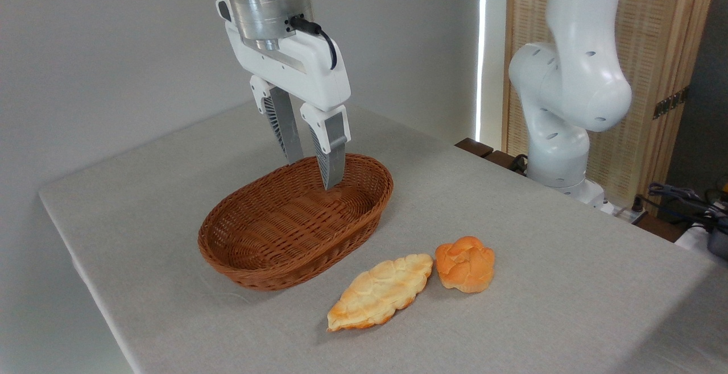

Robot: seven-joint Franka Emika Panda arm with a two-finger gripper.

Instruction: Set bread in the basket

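Jaws: the gripper (314,172) hangs with its two ribbed fingers (331,155) fully open, nothing between them.
Contact: the fingertips show in front of the basket's far rim in the picture; whether they touch the weave cannot be told.
Basket: the oval brown wicker basket (267,266) sits on the table with nothing inside it.
Bread: the knotted orange-golden bun (465,263) lies on the cloth to the right of the basket, apart from it and well clear of the gripper.
Neighbour: a paler, leaf-shaped pastry (379,290) lies just beside the bun, its tip at or nearly at the bun's left side.
Surface: a table (529,237) covered in plain grey cloth.
Room: a pale wall behind; a slatted wooden screen (662,50) at right, behind the arm's white base (554,155).
Edges: the table's left corner and near-left edge are in view; bare cloth stretches right of the bun.
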